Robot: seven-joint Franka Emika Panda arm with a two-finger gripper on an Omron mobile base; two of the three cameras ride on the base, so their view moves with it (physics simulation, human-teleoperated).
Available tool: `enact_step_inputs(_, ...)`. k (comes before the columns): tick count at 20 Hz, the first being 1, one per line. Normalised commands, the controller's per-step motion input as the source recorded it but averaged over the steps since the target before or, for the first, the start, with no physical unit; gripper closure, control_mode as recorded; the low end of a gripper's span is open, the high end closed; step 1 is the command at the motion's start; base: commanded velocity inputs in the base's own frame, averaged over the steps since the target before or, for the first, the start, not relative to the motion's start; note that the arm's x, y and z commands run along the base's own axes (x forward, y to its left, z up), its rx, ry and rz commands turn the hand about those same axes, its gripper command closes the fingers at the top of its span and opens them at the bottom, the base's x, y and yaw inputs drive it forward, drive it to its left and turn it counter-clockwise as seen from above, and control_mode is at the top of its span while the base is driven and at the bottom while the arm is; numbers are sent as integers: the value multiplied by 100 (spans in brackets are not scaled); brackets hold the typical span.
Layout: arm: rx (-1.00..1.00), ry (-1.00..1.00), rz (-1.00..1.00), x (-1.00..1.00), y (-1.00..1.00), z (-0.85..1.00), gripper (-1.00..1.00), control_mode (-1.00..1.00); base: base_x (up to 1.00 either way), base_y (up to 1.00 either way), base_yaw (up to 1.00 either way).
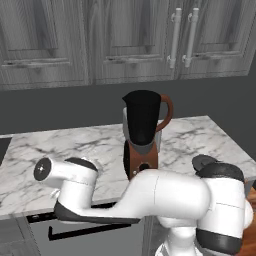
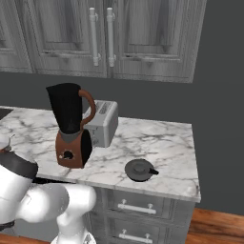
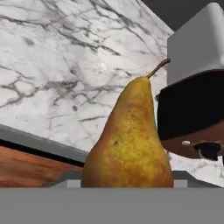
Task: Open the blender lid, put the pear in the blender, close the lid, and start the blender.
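Note:
In the hand view the pear (image 3: 131, 140), yellow-brown and speckled with its stem up, hangs close before the camera, off the counter's front edge. It hides my gripper's fingers, which appear shut on it. The blender (image 1: 142, 135) (image 2: 70, 128) stands upright on the marble counter, its dark jar open at the top; its reddish-brown base and black knob (image 3: 208, 150) show just right of the pear. The blender lid (image 2: 139, 169) (image 1: 205, 161) lies flat on the counter to the blender's right, near the front edge.
A silver toaster (image 2: 102, 124) (image 3: 197, 43) sits right behind the blender. The marble counter (image 2: 162, 143) ends on the right past the lid. Grey wall cabinets (image 1: 150, 40) hang above, and drawers (image 2: 138, 207) sit below the counter front.

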Motion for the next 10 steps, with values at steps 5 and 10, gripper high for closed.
enact_step_inputs(5,0,-23,-16,-9,-26,99,100,-100,0,0,0)
enact_step_inputs(10,0,-13,-16,0,-20,94,100,-100,0,0,0)
